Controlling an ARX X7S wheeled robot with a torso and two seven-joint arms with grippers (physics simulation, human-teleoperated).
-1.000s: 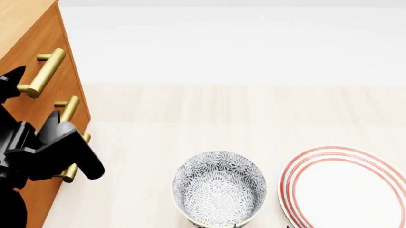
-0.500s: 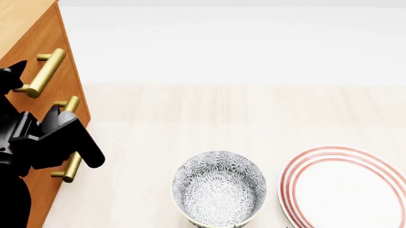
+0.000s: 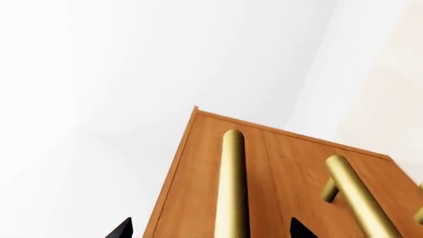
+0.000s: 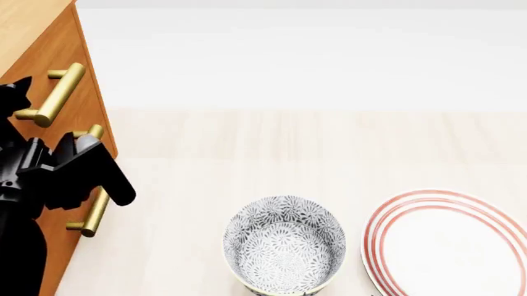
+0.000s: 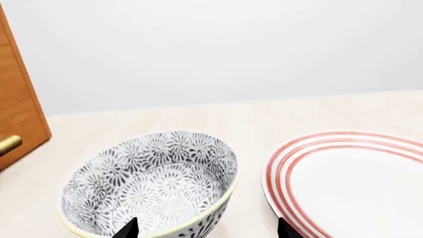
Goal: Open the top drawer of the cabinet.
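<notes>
Cabinet (image 4: pixel 70 80): orange-brown matt wood grain; handles (image 3: pixel 233 188): smooth satin brass; bowl (image 5: pixel 152 183): glossy patterned ceramic; tabletop (image 4: pixel 272 148): pale wood.

Patterned bowl (image 4: pixel 285 244) just beside red-striped plate (image 4: pixel 448 243); both on pale tabletop (image 4: pixel 288 142)

Head view steep downward; wrist views low, close; all 3 share cabinet (image 4: pixel 49 55)

Bright, even, sharp renders; soft shadows, no glare.
</notes>
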